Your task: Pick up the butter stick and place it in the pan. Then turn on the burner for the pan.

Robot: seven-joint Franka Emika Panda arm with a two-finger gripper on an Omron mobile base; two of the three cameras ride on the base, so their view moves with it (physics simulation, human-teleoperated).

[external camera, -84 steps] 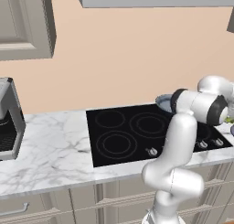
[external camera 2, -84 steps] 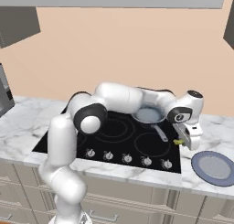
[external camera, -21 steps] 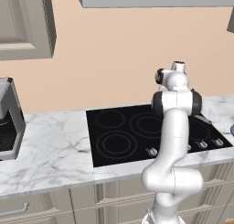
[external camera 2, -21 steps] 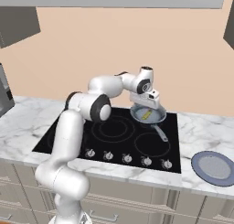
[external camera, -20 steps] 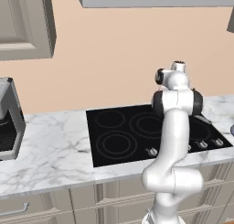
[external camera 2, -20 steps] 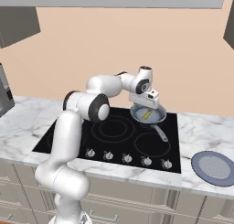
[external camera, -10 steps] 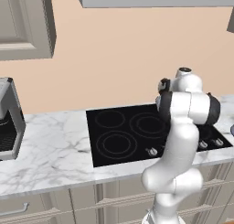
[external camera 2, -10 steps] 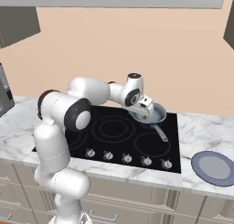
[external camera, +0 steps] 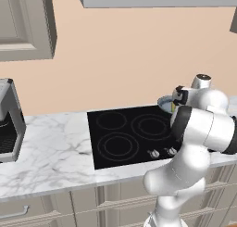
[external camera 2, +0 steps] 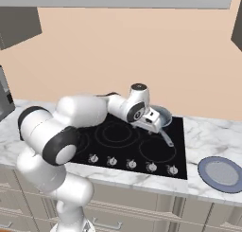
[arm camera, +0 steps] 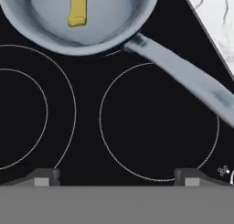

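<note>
1. Gripper [arm camera: 116, 176] first: we are seeing its two dark fingertips spread wide apart at the bottom of the hand view, gripping nothing and hovering over the black cooktop [arm camera: 91, 127].
2. We are seeing the butter stick [arm camera: 77, 8], a small yellow block, lying inside the pan [arm camera: 114, 17] on its bluish-grey floor.
3. We are seeing the pan sitting at the top of the hand view, with its long grey handle [arm camera: 183, 77] running out toward the lower right, across a white burner ring [arm camera: 103, 104].
4. From the right base view, we are seeing the white arm reaching across the cooktop [external camera 2: 118, 136], its hand beside the pan [external camera 2: 163, 116] at the back right burner.
5. We are seeing a row of knobs [external camera 2: 132, 164] lining the front edge, and a blue plate [external camera 2: 222, 174] resting on the marble tabletop [external camera 2: 208, 136] to the right.
</note>
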